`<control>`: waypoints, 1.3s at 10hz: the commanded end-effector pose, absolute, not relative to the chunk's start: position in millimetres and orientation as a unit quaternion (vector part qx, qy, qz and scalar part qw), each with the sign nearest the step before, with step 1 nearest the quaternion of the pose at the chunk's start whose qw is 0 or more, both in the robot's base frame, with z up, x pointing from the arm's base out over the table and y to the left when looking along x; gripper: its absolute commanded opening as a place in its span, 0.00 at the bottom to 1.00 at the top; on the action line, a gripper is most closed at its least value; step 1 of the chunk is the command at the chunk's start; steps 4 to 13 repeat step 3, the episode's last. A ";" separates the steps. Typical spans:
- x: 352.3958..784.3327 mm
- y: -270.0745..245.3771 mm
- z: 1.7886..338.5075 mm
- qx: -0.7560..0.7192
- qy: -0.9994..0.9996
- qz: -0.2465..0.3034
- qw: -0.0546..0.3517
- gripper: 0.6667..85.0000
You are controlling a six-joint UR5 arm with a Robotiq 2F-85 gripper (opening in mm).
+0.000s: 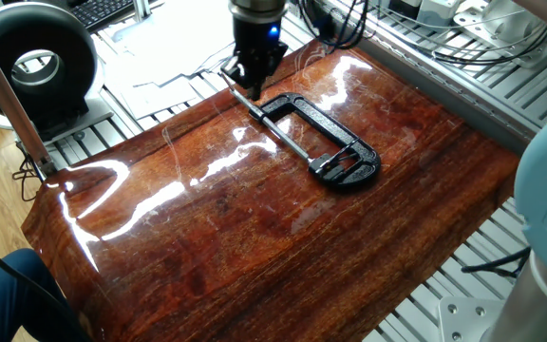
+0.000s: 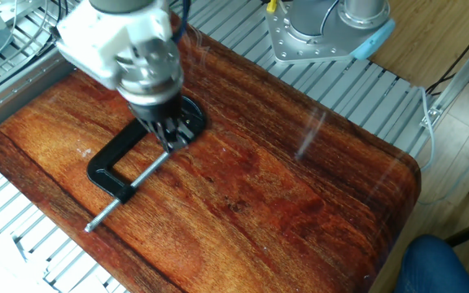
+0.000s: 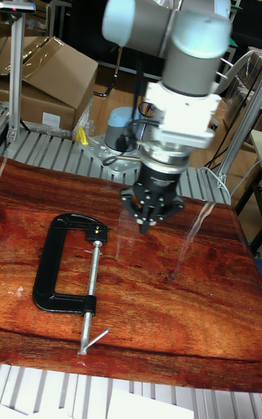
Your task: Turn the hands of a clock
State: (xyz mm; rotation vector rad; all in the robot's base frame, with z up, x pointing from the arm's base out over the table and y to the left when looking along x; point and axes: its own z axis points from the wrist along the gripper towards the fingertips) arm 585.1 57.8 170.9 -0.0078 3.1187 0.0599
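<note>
No clock or clock hands show in any view. A black C-clamp [image 1: 326,123] [image 2: 104,163] [image 3: 44,266] lies flat on the glossy wooden table [image 1: 254,247], and I see nothing held in its jaw. My gripper [image 1: 245,78] [image 2: 169,140] [image 3: 148,227] hangs raised above the table, pointing down, with its fingertips drawn together and nothing between them. In one fixed view it is over the handle end of the clamp's screw. It covers the clamp's jaw end in the other fixed view. The tall fixed view puts it to the right of the clamp.
A black ring-shaped device [image 1: 36,62] and loose papers [image 1: 188,38] lie beyond the table's far-left edge. The robot base [image 2: 324,32] is at one long side. Slatted aluminium framing [image 2: 31,236] surrounds the table. Cardboard boxes [image 3: 44,92] stand behind it. A blue-clad knee [image 2: 446,264] is at a corner.
</note>
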 end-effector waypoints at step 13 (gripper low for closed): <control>595.7 78.9 166.1 -0.012 0.999 0.036 0.015 0.00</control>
